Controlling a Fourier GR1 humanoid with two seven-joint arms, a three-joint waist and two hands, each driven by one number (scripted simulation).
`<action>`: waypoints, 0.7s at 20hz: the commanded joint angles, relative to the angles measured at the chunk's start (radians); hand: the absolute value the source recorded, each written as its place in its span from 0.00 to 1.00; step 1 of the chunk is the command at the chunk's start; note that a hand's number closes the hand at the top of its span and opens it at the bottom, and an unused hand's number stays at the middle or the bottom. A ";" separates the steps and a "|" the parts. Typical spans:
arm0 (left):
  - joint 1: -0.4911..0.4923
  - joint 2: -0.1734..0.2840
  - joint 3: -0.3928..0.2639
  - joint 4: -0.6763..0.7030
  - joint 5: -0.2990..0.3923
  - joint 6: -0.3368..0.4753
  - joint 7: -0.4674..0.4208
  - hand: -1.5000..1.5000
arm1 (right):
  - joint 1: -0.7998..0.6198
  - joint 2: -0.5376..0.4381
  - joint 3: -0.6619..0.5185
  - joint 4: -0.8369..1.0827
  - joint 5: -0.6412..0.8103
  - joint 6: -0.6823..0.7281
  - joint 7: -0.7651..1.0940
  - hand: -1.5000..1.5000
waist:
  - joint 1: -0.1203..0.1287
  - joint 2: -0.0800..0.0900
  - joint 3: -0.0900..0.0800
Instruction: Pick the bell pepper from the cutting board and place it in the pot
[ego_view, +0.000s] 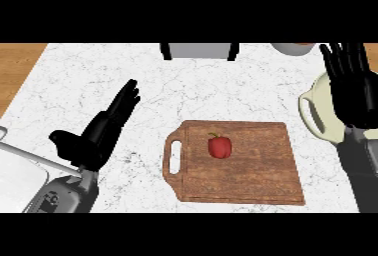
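Lying on the cutting board (240, 165), the bell pepper (219, 146) sits untouched while the left hand (100, 132) stretches straight-fingered over the tabletop (184, 90) and the right hand (353, 87), fingers extended, covers the pot (316, 107).

Light is even and fairly bright across the white counter (221, 85), with no glare spots. Shadows are faint: only a thin dark edge shows under the board (244, 172) along its near side. The pepper (219, 146) casts almost none. The black hands read as flat dark shapes with little detail. Edges look slightly soft throughout.
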 joint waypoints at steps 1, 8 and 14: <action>-0.068 0.026 0.087 0.026 0.009 -0.009 -0.007 0.50 | -0.128 -0.043 0.026 0.038 -0.014 0.100 0.062 1.00 | 0.000 0.014 0.001; -0.063 0.038 0.180 0.013 0.005 0.074 -0.061 0.50 | -0.281 -0.348 0.249 -0.019 0.377 0.310 0.044 1.00 | 0.081 0.025 -0.009; -0.077 0.053 0.261 0.089 0.032 0.059 -0.115 0.50 | -0.246 -0.292 0.379 0.117 0.537 0.419 -0.410 0.00 | 0.036 0.030 0.003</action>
